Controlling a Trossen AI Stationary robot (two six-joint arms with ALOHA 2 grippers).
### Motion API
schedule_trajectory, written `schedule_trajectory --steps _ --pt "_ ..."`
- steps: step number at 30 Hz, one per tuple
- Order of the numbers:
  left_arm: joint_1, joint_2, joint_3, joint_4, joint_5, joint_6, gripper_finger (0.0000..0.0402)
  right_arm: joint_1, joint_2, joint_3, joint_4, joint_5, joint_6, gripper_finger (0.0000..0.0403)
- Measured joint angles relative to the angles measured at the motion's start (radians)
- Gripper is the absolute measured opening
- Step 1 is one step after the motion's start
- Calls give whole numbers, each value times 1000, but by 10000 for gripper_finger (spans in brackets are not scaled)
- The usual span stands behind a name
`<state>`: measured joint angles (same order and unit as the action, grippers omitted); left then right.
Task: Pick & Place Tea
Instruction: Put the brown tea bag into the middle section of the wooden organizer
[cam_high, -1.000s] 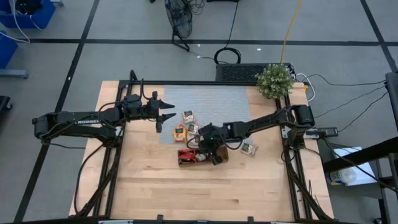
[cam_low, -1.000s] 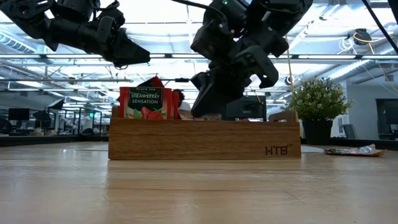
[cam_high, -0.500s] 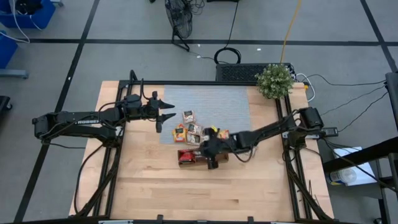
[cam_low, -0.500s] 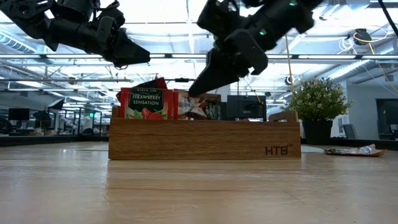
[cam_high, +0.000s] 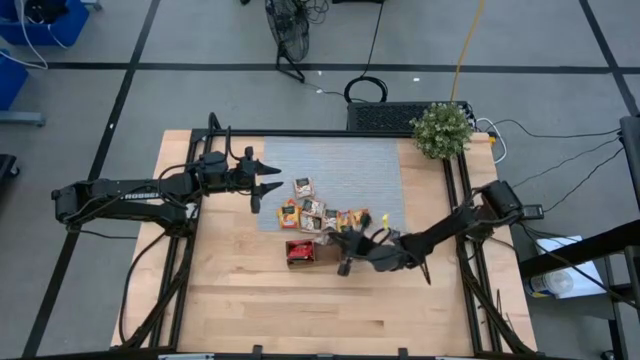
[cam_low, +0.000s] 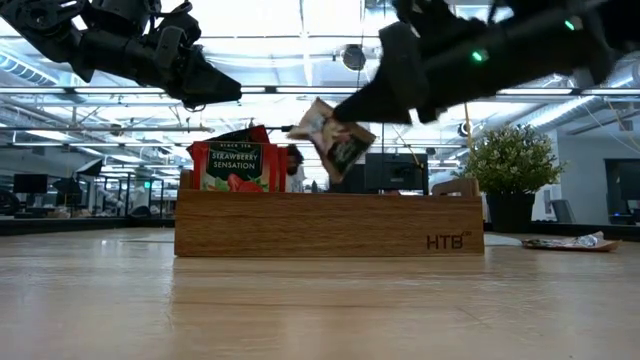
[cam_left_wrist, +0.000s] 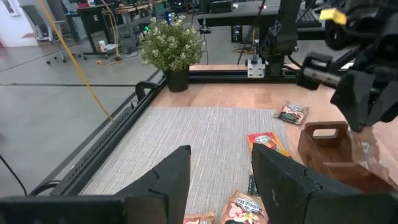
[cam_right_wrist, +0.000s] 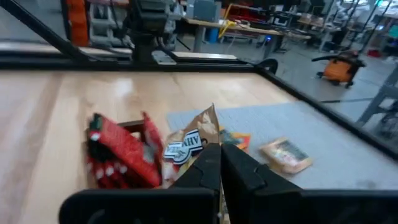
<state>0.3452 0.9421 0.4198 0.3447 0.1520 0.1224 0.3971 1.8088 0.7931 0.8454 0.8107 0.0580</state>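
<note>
A wooden tray stands mid-table, with red tea packets upright in its left compartment. Several loose tea packets lie flat on the grey mat behind it. My right gripper reaches nearly level over the tray from the right and is shut on a pale brown tea packet. My left gripper hovers open above the mat's left edge, with nothing between its fingers. My right gripper pinches the pale brown packet by its upper edge between its two shut fingers. The fingers come nearly level from the table's right side. The packet hangs tilted below the fingertips, lifted clear above the tray's rim.
A potted plant stands at the far right corner. One more packet lies flat on the table to the right of the tray. Bare wood stretches from the tray to the near edge. Black frame rails run along the table's sides.
My right gripper has tipped from pointing down into the tray to nearly level, rolling as it turned, while its arm swung toward the near edge. It stayed shut. The pale brown packet has come up from the tray's top and now hangs clear above it.
</note>
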Motion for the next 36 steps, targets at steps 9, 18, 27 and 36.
schedule_trajectory --steps 9,18,27,36 --pt "0 0 0 0 0 0 175 2 194 -36 365 -28 -55 0" --pt "0 0 0 0 0 0 175 -27 326 -20 534 -30 -167 0" --pt "0 0 0 1 0 0 175 -22 326 -13 505 -77 -342 16" --pt "0 0 0 1 0 0 175 -3 279 -13 448 -20 -462 107"
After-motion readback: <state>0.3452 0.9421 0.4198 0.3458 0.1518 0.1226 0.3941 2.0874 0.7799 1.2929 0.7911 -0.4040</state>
